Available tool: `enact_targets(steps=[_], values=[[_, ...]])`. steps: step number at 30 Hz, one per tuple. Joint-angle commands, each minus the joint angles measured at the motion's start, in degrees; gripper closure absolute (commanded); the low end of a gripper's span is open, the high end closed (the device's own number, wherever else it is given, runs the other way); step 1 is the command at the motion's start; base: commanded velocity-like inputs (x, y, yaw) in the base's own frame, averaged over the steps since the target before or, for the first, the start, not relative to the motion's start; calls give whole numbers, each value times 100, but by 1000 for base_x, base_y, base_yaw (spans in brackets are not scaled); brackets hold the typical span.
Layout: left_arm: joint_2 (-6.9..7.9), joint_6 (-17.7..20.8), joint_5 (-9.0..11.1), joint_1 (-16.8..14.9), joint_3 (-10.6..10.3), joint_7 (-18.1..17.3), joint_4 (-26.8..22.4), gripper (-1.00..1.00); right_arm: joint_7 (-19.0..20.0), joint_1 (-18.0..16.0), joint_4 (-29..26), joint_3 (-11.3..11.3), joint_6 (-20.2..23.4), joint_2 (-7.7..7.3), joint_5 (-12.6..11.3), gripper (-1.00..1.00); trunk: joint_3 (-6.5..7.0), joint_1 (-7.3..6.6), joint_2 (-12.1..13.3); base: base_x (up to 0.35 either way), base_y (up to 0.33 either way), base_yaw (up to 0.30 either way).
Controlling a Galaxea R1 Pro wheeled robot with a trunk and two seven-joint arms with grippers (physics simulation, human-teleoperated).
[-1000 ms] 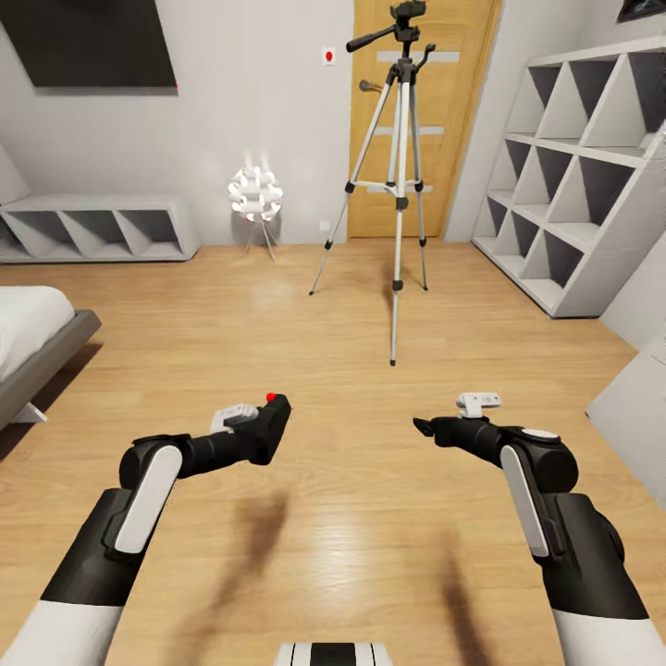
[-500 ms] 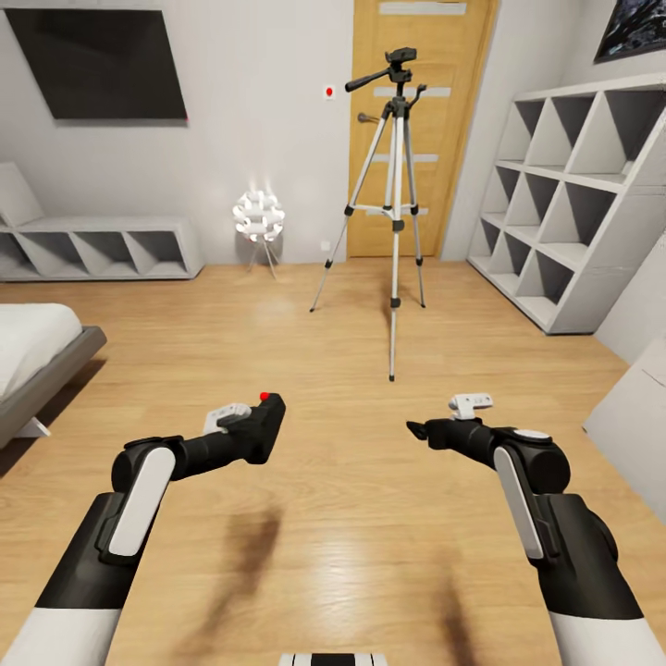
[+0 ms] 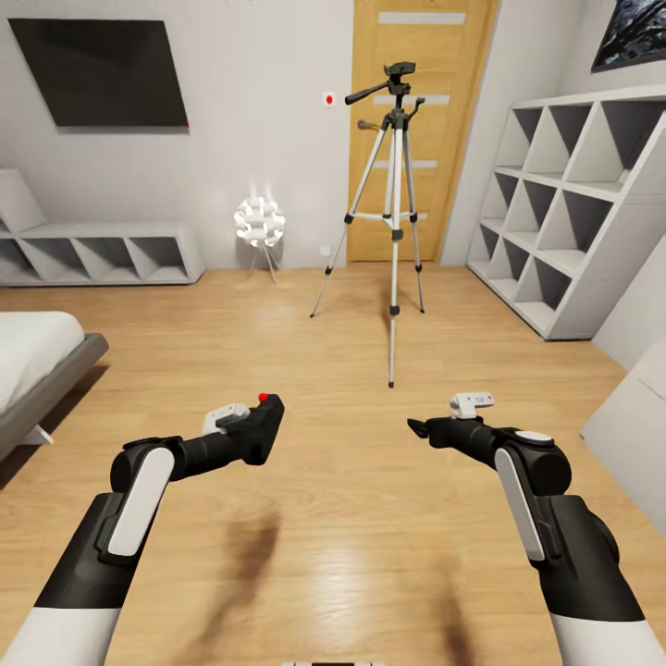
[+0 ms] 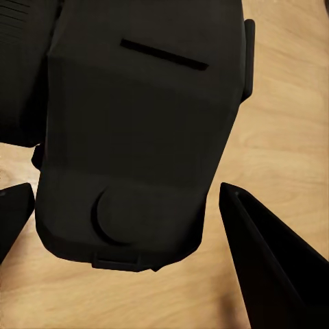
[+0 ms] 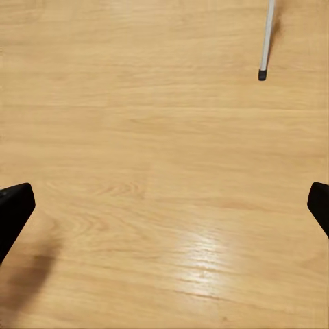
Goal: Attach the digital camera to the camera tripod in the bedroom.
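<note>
The digital camera [image 3: 261,427], matte black with a red button on top, sits in my left gripper [image 3: 266,424], which is shut on it well above the wood floor. In the left wrist view the camera body [image 4: 137,130] hangs between the two black fingers [image 4: 271,264]. The camera tripod [image 3: 395,190] stands ahead and slightly right, in front of the wooden door [image 3: 444,139], its black head and pan handle at the top. One tripod foot [image 5: 262,72] appears in the right wrist view. My right gripper [image 3: 418,427] is open and holds nothing, with its fingertips [image 5: 14,209] far apart.
A grey-framed white bed [image 3: 42,356] lies at the left. White cube shelves [image 3: 573,203] line the right wall, and a low shelf [image 3: 102,250] the back left. A glowing lamp [image 3: 259,222] stands beside the tripod. A white panel [image 3: 638,407] is at the near right.
The whole head view has shifted: the tripod and room sit lower and slightly farther in the picture. Both arms keep about the same pose, with the camera still held in the left.
</note>
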Motion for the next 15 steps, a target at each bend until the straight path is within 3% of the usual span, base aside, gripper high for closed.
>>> enact_targets(steps=[1,15], values=[[4,15,50,-3,-7,34,-4,100,-26,-3,-4,6,23,-7,-49,-100,14,-24,40,0,0,0],[17,15,81,-3,-14,56,-56,100,-22,1,-4,16,-2,-24,-51,-100,265,-331,601,0,0,0]])
